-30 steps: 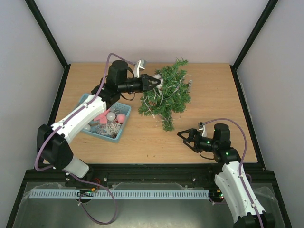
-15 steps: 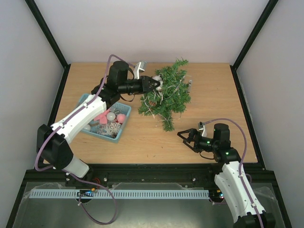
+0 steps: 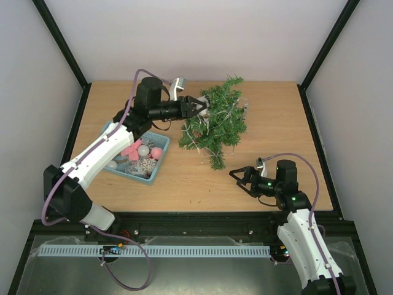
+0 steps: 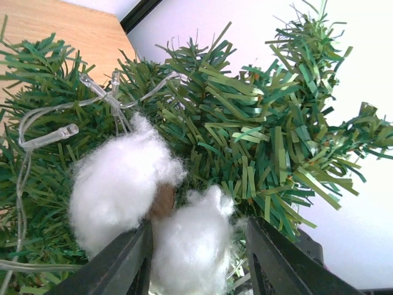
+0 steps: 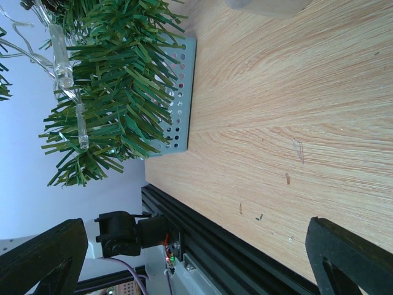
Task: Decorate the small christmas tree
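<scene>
Robot test cell in lab, not home. My table (image 3: pixel 270 129): plain wood top, boxed in by blank white panels (image 3: pixel 184 37) at back and both sides. Black metal struts (image 3: pixel 61 43) run up upper left and upper right of top view. My left arm (image 3: pixel 101 150) and right arm (image 3: pixel 307 236) bolted at black rail (image 3: pixel 202 216) along lower edge. Purple cables (image 3: pixel 148 267) loop loose off arms. White slotted duct (image 3: pixel 153 251) across bottom of frame.
</scene>
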`<action>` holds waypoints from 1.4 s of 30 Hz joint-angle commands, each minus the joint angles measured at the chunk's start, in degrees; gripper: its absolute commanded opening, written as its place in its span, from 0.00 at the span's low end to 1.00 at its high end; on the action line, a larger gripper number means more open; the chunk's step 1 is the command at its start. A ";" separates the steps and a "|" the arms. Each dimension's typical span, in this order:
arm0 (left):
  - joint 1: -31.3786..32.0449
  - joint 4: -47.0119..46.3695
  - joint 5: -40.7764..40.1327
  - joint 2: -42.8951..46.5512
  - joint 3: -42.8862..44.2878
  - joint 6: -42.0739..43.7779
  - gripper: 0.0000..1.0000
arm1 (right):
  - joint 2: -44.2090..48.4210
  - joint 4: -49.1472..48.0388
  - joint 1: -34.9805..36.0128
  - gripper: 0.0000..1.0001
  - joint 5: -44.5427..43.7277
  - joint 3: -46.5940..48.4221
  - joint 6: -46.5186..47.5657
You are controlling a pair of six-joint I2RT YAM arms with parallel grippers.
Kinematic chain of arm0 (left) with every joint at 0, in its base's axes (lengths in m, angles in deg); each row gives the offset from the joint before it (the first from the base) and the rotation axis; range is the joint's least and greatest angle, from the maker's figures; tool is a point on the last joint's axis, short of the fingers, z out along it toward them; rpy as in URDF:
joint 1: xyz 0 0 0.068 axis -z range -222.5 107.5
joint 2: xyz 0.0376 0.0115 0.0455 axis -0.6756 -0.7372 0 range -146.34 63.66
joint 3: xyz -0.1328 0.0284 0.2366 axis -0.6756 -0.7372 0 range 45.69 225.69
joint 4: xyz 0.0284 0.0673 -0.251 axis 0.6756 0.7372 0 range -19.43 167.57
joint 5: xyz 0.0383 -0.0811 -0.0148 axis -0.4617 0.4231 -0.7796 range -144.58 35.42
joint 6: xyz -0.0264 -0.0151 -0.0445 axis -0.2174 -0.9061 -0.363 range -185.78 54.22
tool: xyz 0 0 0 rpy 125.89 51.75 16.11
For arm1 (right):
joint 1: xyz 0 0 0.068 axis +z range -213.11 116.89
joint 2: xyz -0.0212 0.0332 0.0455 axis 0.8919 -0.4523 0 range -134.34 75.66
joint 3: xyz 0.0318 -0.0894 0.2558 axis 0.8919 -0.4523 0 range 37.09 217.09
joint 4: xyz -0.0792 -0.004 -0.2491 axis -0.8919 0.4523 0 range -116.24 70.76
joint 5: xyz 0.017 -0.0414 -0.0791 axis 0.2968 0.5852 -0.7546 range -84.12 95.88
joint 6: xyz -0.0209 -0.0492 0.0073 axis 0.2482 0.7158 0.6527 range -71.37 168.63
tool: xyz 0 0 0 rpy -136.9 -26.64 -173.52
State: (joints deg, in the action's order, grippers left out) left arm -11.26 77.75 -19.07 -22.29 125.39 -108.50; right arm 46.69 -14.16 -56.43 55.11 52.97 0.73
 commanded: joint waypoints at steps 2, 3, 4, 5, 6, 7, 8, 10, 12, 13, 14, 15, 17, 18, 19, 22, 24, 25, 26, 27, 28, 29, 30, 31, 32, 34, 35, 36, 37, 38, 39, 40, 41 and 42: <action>-1.37 1.64 -0.04 2.42 1.60 0.64 0.49 | 0.39 0.19 0.26 0.99 1.19 -0.58 -0.25; -1.59 1.91 -0.08 2.51 1.56 0.78 0.52 | 0.43 0.19 0.23 0.99 1.25 -0.52 -0.24; -1.74 2.04 -0.09 2.75 1.43 0.87 0.53 | 0.56 0.22 0.23 0.99 1.23 -0.63 -0.26; -2.00 2.12 -0.15 2.84 1.39 1.00 0.55 | 0.62 0.32 0.21 0.99 1.09 -0.71 -0.26; -2.12 2.28 -0.30 2.93 1.23 1.09 0.56 | 0.65 0.32 0.20 0.99 1.10 -0.76 -0.29; -2.21 2.37 -0.45 2.98 1.15 1.14 0.58 | 0.67 0.32 0.21 0.99 1.18 -0.75 -0.31; -2.36 2.77 -0.68 2.86 1.11 1.26 0.59 | 0.70 0.38 0.26 0.99 1.18 -0.75 -0.28; -2.57 3.45 -0.83 2.87 1.12 1.60 0.60 | 0.68 0.49 0.22 0.99 1.12 -0.76 -0.29; -2.72 4.44 -1.41 3.04 1.22 1.97 0.61 | 0.79 0.54 0.26 0.99 1.10 -0.68 -0.26; -2.76 4.87 -1.79 3.21 1.18 2.23 0.64 | 0.80 0.50 0.20 0.99 1.08 -0.66 -0.26; -2.79 5.27 -2.10 3.51 1.25 2.52 0.66 | 0.72 0.49 0.22 0.99 1.14 -0.67 -0.34; -2.77 5.64 -2.25 3.69 1.33 2.80 0.68 | 0.70 0.49 0.19 0.99 1.13 -0.67 -0.35; -2.77 6.02 -2.48 4.13 1.46 3.18 0.70 | 0.73 0.49 0.26 0.99 1.04 -0.67 -0.37; -2.77 6.46 -2.79 4.25 1.61 3.29 0.71 | 0.61 0.42 0.26 0.99 1.04 -0.65 -0.40; -2.82 7.42 -3.18 4.22 1.87 3.63 0.71 | 0.59 0.33 0.27 0.99 1.04 -0.67 -0.44; -2.85 10.86 -5.39 4.33 2.74 4.99 0.71 | 0.51 0.15 0.22 0.99 1.04 -0.67 -0.62; -2.98 11.41 -6.00 4.60 2.79 5.38 0.71 | 0.45 0.01 0.21 0.99 0.89 -0.72 -0.62; -3.03 11.56 -6.03 4.77 2.68 5.44 0.70 | 0.37 -0.09 0.18 0.99 0.95 -0.71 -0.69; -3.03 11.61 -5.97 4.89 2.69 5.45 0.70 | 0.22 -0.23 0.19 0.99 1.03 -0.63 -0.81; -3.03 11.63 -5.91 5.03 2.73 5.41 0.69 | 0.17 -0.31 0.26 0.99 1.04 -0.67 -0.85; -3.05 11.56 -5.93 5.15 2.86 5.34 0.68 | 0.05 -0.52 0.21 0.99 1.06 -0.62 -0.94; -3.11 11.54 -5.88 5.13 2.95 5.36 0.66 | -0.04 -0.68 0.22 0.99 1.16 -0.67 -1.05; -3.12 11.50 -5.81 5.10 3.05 5.33 0.64 | -0.13 -0.79 0.19 0.99 1.21 -0.64 -1.08; -3.12 11.54 -5.86 5.17 3.22 5.23 0.61 | -0.23 -0.94 0.22 0.99 1.23 -0.67 -1.14; -3.12 11.42 -5.72 5.06 3.33 5.17 0.58 | -0.33 -1.05 0.24 0.99 1.18 -0.67 -1.14; -3.08 10.92 -5.17 4.80 3.49 4.90 0.52 | -0.50 -1.23 0.19 0.99 1.34 -0.56 -1.23; -3.04 10.62 -4.92 4.63 3.45 4.65 0.48 | -0.62 -1.39 0.21 0.99 1.39 -0.66 -1.23; -3.03 10.39 -4.74 4.24 3.52 4.47 0.43 | -0.68 -1.43 0.25 0.99 1.25 -0.67 -1.23; -3.03 10.09 -4.45 3.88 3.65 4.39 0.38 | -0.81 -1.60 0.23 0.99 1.37 -0.67 -1.31; -2.97 9.99 -4.28 3.54 3.84 4.22 0.34 | -0.91 -1.74 0.18 0.99 1.39 -0.63 -1.31; -2.88 9.83 -4.13 3.20 4.13 4.15 0.31 | -0.99 -1.83 0.22 0.99 1.25 -0.67 -1.33; -2.72 9.72 -4.01 2.82 4.33 3.97 0.28 | -1.09 -1.92 0.25 0.99 1.26 -0.67 -1.40; -2.54 9.58 -3.96 2.41 4.71 3.91 0.27 | -1.17 -1.96 0.26 0.99 1.43 -0.67 -1.39; -2.14 9.48 -3.88 1.99 5.18 3.83 0.25 | -1.31 -2.11 0.25 0.99 1.41 -0.67 -1.47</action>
State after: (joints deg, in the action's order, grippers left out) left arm -13.93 88.24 -24.14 -18.86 127.69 -104.28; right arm 45.91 -15.13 -56.43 55.11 52.95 -0.30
